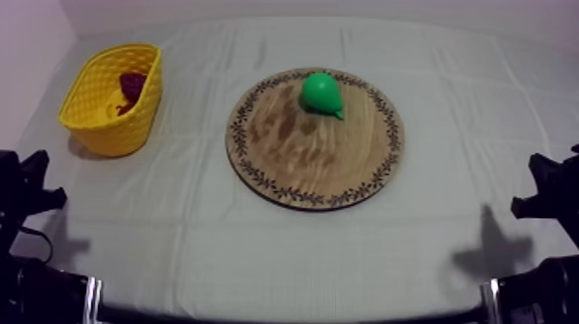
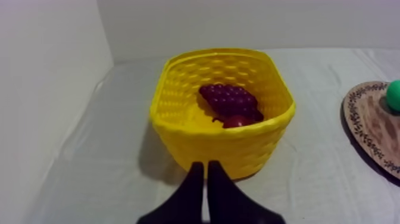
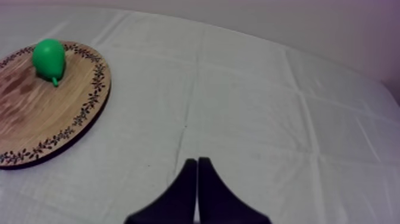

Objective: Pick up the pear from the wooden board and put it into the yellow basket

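Pear (image 1: 320, 93) on board (image 1: 293, 164), at 1 o'clock just inside the patterned rim, narrow end toward 5 o'clock. Basket (image 1: 112, 129) at 10 o'clock from board, well apart; holds grapes (image 2: 229, 98) and small red fruit (image 2: 237, 121). Left gripper (image 2: 206, 165) at 8 o'clock from board, facing basket, 2 fingers pressed together on nothing. Right gripper (image 3: 197, 161) at 4 o'clock over bare cloth (image 3: 268, 107), 2 fingers likewise together.

Dark purple grapes (image 2: 229, 100) lie touching a small red fruit (image 2: 237, 121). A grey-white cloth (image 1: 258, 250), creased in a grid, runs back to a pale wall (image 2: 47, 89).
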